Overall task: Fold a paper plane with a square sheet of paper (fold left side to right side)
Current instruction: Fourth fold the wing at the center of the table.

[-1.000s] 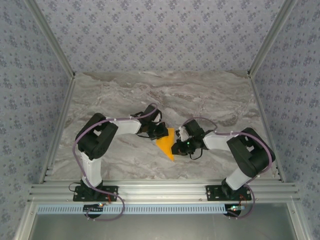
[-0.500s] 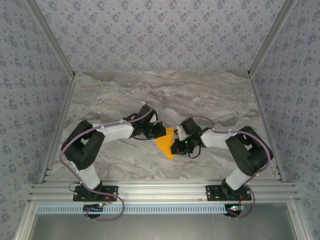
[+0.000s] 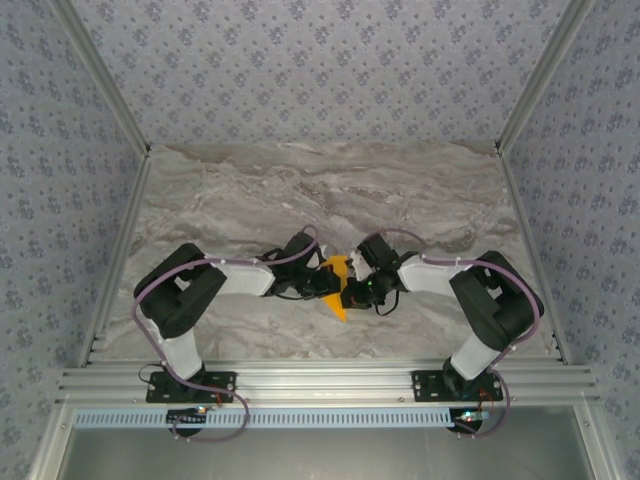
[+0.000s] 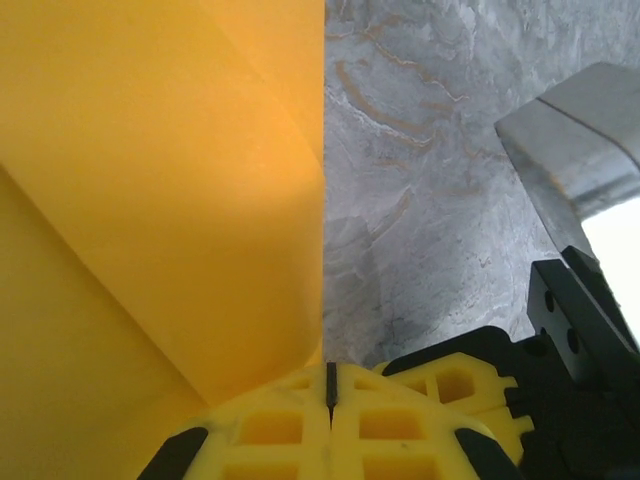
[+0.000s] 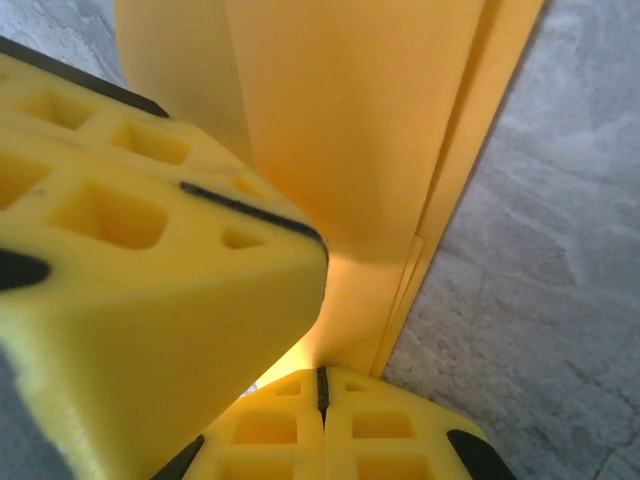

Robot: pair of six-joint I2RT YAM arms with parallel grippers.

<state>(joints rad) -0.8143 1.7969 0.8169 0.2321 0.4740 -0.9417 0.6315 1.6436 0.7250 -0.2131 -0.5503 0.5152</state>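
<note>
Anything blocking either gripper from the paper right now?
Nothing visible stands in the way. The left gripper and the right gripper are each shut directly on the paper, close beside each other, with no object between.

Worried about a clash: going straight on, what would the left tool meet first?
The left tool meets the paper pinched in its tips; just behind, probably the right tool, depth unclear.

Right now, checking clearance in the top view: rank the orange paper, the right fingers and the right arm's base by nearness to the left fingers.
1. orange paper, pinched by the left fingers, centre.
2. right fingers, just across the paper, rightward.
3. right arm's base, near edge, far right.
</note>
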